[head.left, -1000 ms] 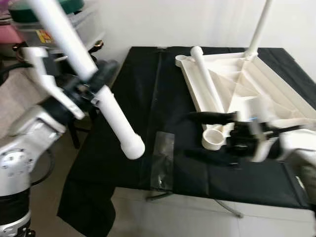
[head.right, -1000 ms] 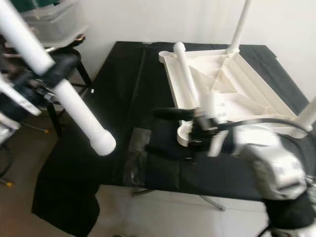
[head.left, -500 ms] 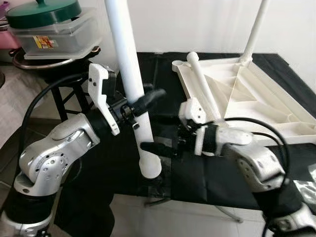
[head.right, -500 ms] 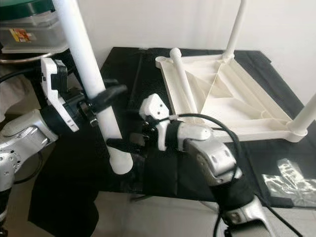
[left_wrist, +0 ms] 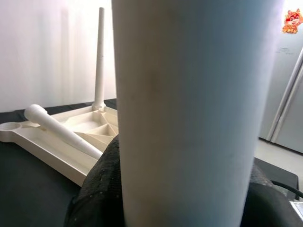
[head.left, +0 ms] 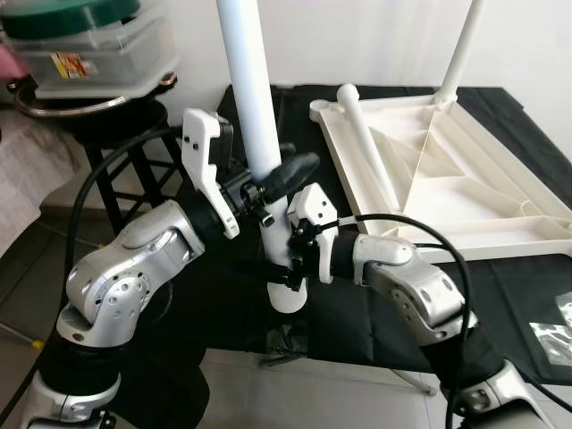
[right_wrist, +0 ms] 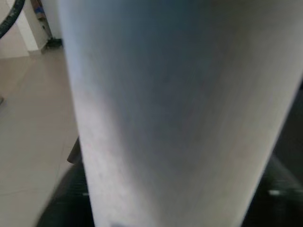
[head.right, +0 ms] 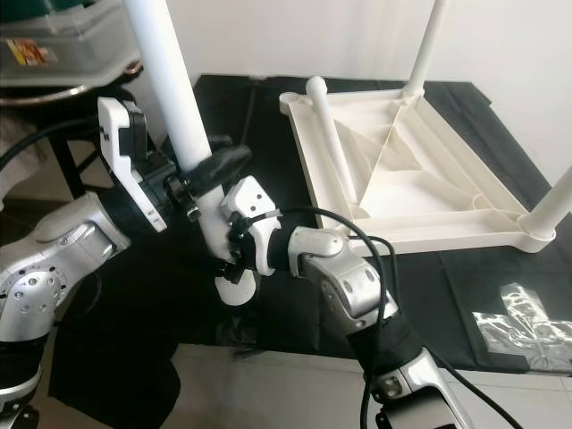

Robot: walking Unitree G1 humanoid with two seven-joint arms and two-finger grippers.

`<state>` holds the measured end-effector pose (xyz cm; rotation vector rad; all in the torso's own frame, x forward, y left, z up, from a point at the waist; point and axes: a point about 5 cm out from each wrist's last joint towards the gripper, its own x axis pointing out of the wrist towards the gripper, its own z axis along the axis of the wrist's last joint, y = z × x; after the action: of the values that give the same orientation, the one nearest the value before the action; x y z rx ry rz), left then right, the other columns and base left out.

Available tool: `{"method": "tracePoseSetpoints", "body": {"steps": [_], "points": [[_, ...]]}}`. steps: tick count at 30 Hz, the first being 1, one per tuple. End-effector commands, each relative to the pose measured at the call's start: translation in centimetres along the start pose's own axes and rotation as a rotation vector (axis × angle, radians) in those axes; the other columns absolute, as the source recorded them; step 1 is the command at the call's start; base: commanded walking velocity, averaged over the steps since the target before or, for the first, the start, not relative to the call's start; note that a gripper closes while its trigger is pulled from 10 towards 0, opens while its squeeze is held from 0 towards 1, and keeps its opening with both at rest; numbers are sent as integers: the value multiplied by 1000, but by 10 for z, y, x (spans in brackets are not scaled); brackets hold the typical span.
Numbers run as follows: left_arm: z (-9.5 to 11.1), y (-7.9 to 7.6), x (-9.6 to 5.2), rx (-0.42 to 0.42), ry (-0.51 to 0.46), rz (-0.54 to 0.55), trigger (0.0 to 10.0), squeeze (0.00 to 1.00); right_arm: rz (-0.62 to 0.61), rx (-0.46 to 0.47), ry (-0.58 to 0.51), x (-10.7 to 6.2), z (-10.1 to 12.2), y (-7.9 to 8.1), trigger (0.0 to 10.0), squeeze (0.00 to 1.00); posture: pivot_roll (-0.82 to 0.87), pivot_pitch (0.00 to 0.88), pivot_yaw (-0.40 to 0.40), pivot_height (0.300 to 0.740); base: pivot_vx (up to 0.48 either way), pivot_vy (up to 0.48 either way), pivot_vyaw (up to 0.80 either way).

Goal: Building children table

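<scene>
A long white table leg (head.left: pixel 250 89) stands nearly upright in front of me. My left gripper (head.left: pixel 273 183) is shut on its middle, and my right gripper (head.left: pixel 288 259) is shut on it just below, near the flared lower end. Both wrist views look at the leg (left_wrist: pixel 189 118) (right_wrist: pixel 180 104) from very close, with a black finger (left_wrist: pixel 97 189) beside it. The white tabletop (head.left: pixel 465 192) lies upside down on the black-covered table. One leg (head.left: pixel 465 49) stands in its far corner, another leg (head.right: pixel 554 206) stands at its right corner, and a loose leg (head.left: pixel 366 143) lies across it.
A stool at my left carries stacked containers with a green lid (head.left: pixel 80 45). Crumpled clear plastic wrap (head.right: pixel 527 326) lies on the black cloth (head.left: pixel 384 313) at the front right. Tiled floor runs below the table's front edge.
The left arm swung the leg from a tilt to nearly upright. The right gripper came left from the tabletop's corner and shut on the leg's lower part. The camera also shifted.
</scene>
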<state>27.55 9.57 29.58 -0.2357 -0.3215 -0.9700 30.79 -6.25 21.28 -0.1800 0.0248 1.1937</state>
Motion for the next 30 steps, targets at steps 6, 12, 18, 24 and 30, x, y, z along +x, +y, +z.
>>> {"method": "tracePoseSetpoints", "body": {"steps": [6, 12, 18, 24, 30], "points": [[4, -19, 9, -26, -51, -127, 0, 0, 25, 3, -3, 8, 1, 6, 0, 0, -58, 83, 37, 740, 0, 0, 0], [5, -19, 10, -26, -58, -131, 0, 0, 1, -1, -7, 9, 0, 4, 0, 0, -60, 80, 39, 740, 0, 0, 0], [8, -14, 8, -31, -92, -91, 10000, 1000, -51, 7, -23, 7, 1, 0, 0, 0, -64, 82, 40, 740, 0, 0, 0], [19, 2, -10, -78, -176, 0, 10000, 1000, -220, 54, -74, -5, 2, -19, 0, 0, -69, 81, 40, 740, 0, 0, 0], [28, 21, -39, -44, -192, 117, 10000, 1000, -447, 112, -139, -28, 3, -45, 0, 0, -84, 74, 40, 740, 0, 0, 0]]}}
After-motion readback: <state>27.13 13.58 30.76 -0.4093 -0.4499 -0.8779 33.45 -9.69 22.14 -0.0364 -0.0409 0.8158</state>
